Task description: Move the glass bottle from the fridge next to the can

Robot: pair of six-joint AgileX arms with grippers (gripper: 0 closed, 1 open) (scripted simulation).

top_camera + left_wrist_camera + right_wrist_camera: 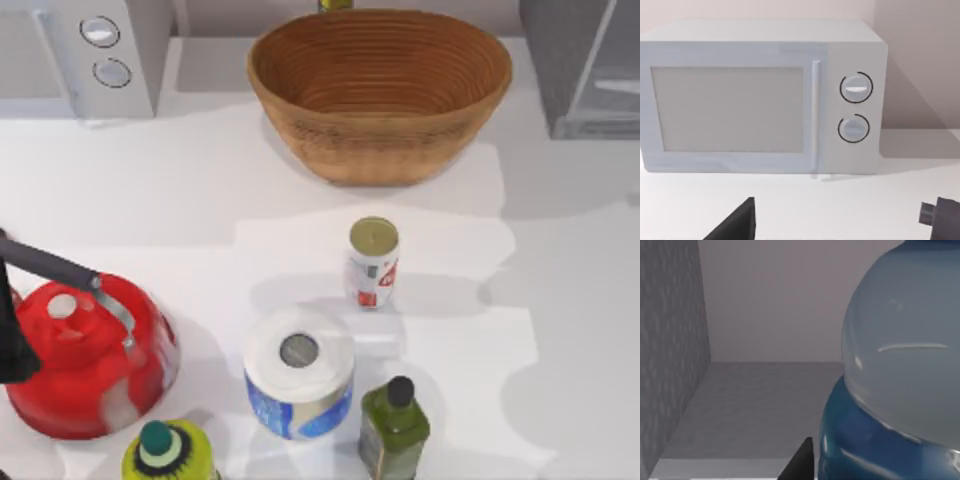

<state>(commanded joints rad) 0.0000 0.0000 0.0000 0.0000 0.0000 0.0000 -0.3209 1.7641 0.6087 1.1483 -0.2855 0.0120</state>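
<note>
A: So, where is the glass bottle (pixel 900 380) sitting?

B: It is standing inside the fridge (pixel 670 365), on the grey shelf. In the right wrist view it is taking up the right half of the frame, clear shoulder above, blue label band below, right up against the camera. The grey speckled fridge wall is running down the left edge.

A: And its long axis?

B: Judging by the label band lying under the shoulder, it is standing upright. So the pull-out is likely needing a straight draw back toward the fridge opening, keeping the bottle vertical.

A: Which arm is nearer?

B: The right arm, clearly; its camera is looking into the fridge, with the bottle just beside it. A dark finger tip (pixel 800 465) is showing at the bottom centre, just beside the label's left side. Whether the pincer is gripping the bottle or standing apart, I cannot tell.

A: And the left arm?

B: It is parked at the lower left of the top view, by the red kettle (pixel 90 360), its camera facing the microwave (pixel 760 95). Dark finger parts (pixel 735 225) are showing at the bottom of its view, standing well apart, so that pincer is looking open and empty.

A: Where is it all heading?

B: Toward the can (pixel 373 262), in the middle of the top view, below the wicker basket (pixel 380 90). The fridge (pixel 590 65) is sitting in the upper right corner.
</note>
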